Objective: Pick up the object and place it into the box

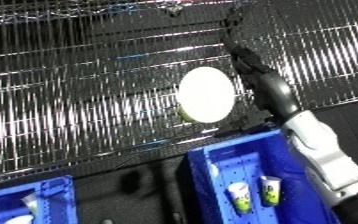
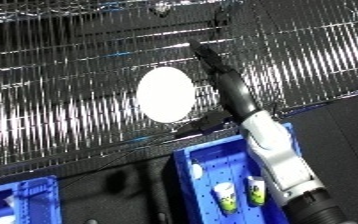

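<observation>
We see the right hand (image 2: 213, 62), fingers straight, just right of the round white lid-like object (image 2: 166, 94) on the wire shelf (image 2: 60, 100).

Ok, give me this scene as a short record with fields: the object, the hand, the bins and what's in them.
object: white round item on the wire shelf
right hand: reaching over the shelf beside the item, fingers straight, not holding it
left hand: not in view
bin: blue bin below the shelf, holding two small cups
other bin: blue, lower left

wire shelf (image 1: 87, 100) | second blue bin (image 1: 33, 202), lower left, partly in view
</observation>
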### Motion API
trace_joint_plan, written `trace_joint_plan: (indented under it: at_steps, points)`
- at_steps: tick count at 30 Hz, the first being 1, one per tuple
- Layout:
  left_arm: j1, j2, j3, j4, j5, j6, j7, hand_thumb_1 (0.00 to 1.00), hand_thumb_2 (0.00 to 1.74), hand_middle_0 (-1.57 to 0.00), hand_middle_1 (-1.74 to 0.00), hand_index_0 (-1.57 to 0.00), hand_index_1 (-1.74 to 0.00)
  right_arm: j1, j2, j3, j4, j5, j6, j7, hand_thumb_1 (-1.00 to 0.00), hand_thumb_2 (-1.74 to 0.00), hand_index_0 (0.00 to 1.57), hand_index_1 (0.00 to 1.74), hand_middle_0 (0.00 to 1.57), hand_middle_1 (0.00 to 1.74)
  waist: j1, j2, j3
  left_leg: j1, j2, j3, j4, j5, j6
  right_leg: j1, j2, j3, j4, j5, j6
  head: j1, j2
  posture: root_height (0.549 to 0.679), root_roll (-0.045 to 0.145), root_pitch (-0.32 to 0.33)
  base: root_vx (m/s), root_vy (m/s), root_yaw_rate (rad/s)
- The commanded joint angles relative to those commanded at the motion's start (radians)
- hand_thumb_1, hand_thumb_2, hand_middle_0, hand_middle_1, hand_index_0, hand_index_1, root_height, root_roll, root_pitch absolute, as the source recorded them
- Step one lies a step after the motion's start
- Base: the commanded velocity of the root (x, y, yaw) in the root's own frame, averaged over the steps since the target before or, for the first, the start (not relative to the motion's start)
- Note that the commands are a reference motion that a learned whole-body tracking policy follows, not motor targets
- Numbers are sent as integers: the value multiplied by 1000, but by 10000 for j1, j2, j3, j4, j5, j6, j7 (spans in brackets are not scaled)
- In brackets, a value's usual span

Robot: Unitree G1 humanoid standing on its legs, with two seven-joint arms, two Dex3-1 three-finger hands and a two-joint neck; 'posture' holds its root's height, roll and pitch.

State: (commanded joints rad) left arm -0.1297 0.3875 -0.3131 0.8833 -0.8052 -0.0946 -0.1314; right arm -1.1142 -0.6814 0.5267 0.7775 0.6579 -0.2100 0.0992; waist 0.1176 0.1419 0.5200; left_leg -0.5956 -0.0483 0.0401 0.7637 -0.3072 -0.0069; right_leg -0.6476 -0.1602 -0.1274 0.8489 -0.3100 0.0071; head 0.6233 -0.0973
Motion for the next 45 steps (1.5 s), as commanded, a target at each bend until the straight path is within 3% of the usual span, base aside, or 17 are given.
trace_joint_plan:
  at_steps: [17, 23, 29, 34, 39, 40, 43, 45]
  points:
    - [-54, -144, -116, -95, -9, 8, 109, 0, 0, 0, 0, 0, 0, 5, 342, 80, 74, 292, 157, 508, -900, -1566, 1413, 1566, 1413, 1566, 31, 82, 0, 181, -32, -27, -340, 177, -16, 97, -10, 0, -229, 83, 8, 11, 64, 626, 88, 109, -8, 3, 7]
    - [-39, -176, -62, -88, 8, -51, 136, 0, 0, 0, 0, 0, 0, 255, 288, -11, -80, 379, 99, 790, -900, -1566, 1413, 1566, 1413, 1566, -38, 43, 0, 346, 20, -33, -609, 307, -77, 225, 18, 9, -437, 134, 29, -122, 235, 629, 89, 108, -24, -19, -17]
    - [101, -172, 207, -98, -25, -43, 170, 0, 0, 0, 0, 0, 0, 1012, 29, -394, -1258, 341, -204, 243, -900, -1566, 1413, 1566, 1413, 1566, -271, -91, 0, 528, 122, -5, -823, 376, -131, 369, 96, 64, -649, 169, 46, -452, 285, 632, 90, 109, -21, -3, -85]
    - [254, -203, 544, -87, -83, -144, 236, 0, 0, 0, 0, 0, 0, 2273, -210, -1215, -3027, -451, -395, -357, -900, -1566, 1413, 1566, 1413, 1566, -598, -289, 0, 579, 225, 65, -911, 379, -126, 389, 221, 169, -793, 223, 97, -901, 457, 633, 87, 116, -25, -4, -142]
    - [291, -209, 585, -102, -92, -167, 251, 0, 0, 0, 0, 0, 0, 2520, -261, -1351, -3361, -604, -385, -476, -900, -1566, 1413, 1566, 1413, 1566, -641, -316, 0, 600, 242, 78, -933, 383, -124, 401, 237, 186, -819, 234, 103, -910, 460, 634, 87, 116, -4, 0, -23]
    - [420, -248, 821, -121, -124, -250, 275, 0, 0, 0, 0, 0, 0, 3359, -356, -1869, -4240, -1097, -579, -954, -900, -1566, 1413, 1566, 1413, 1566, -860, -409, 0, 668, 313, 148, -1009, 397, -140, 438, 315, 255, -900, 252, 126, -1862, 540, 635, 86, 117, -23, 9, -216]
    - [645, -340, 1283, -132, -198, -416, 328, 0, 0, 0, 0, 0, 0, 5100, -480, -2951, -5841, -2003, -962, -1986, -900, -1566, 1413, 1566, 1413, 1566, -1294, -585, 0, 838, 443, 284, -1185, 423, -176, 541, 471, 390, -1076, 285, 174, -2212, 544, 636, 84, 119, -29, 14, -271]
    - [691, -381, 1426, -99, -235, -465, 350, 0, 0, 0, 0, 0, 0, 5765, -391, -3342, -6124, -2085, -1100, -2357, -900, -1566, 1413, 1566, 1413, 1566, -1433, -641, 0, 948, 480, 322, -1291, 436, -195, 623, 522, 431, -1170, 296, 198, -2372, 500, 638, 83, 119, -11, 7, -127]
